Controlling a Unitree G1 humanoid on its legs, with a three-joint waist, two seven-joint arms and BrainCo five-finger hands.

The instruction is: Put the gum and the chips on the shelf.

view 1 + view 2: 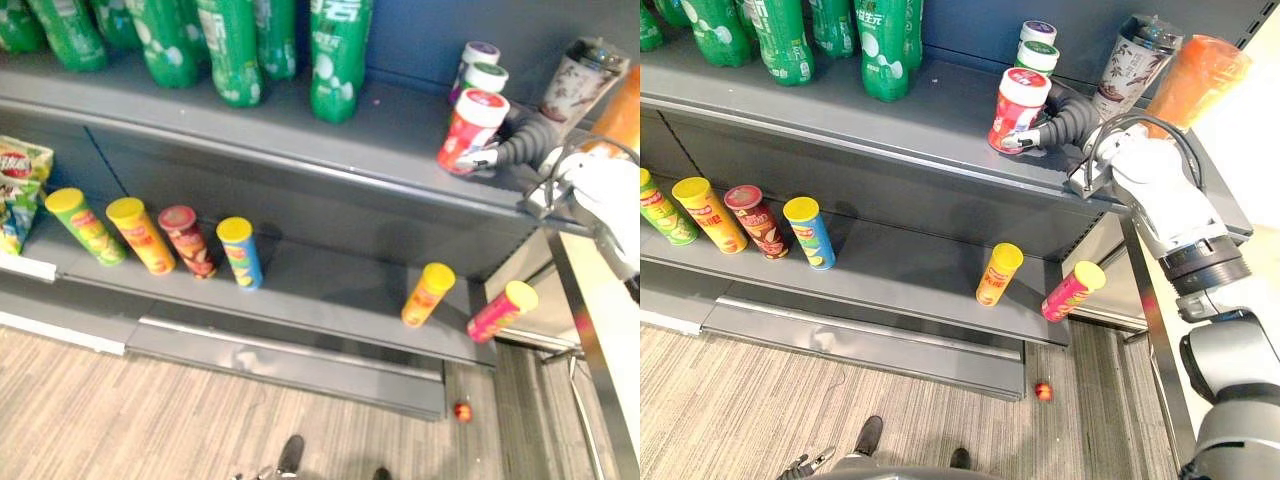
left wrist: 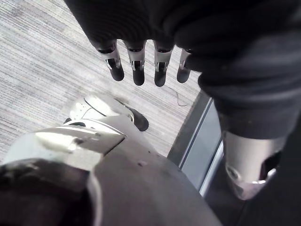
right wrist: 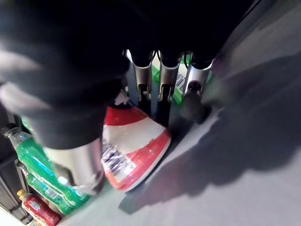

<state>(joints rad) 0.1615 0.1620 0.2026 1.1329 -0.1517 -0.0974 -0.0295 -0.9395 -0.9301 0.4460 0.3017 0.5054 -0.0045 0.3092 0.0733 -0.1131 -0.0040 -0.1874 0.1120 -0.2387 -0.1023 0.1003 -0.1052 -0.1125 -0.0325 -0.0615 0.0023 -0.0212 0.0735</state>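
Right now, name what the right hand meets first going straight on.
The tilted red gum canister, already between the right hand's thumb and fingers; beyond it probably the green bottles, though depth is unclear.

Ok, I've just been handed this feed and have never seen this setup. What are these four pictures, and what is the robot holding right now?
It is a two-armed humanoid with fingered hands. The two wide pictures come from cameras in its head, looking down at a store shelf. The two close ones come from cameras on its wrists. The upper shelf carries green bottles and gum tubs. The lower shelf carries a row of chip cans, with one pink can leaning at its right end. The right hand has its fingers and thumb round a red gum tub, which is tilted on the upper shelf. The left hand hangs over the floor, fingers relaxed, holding nothing.
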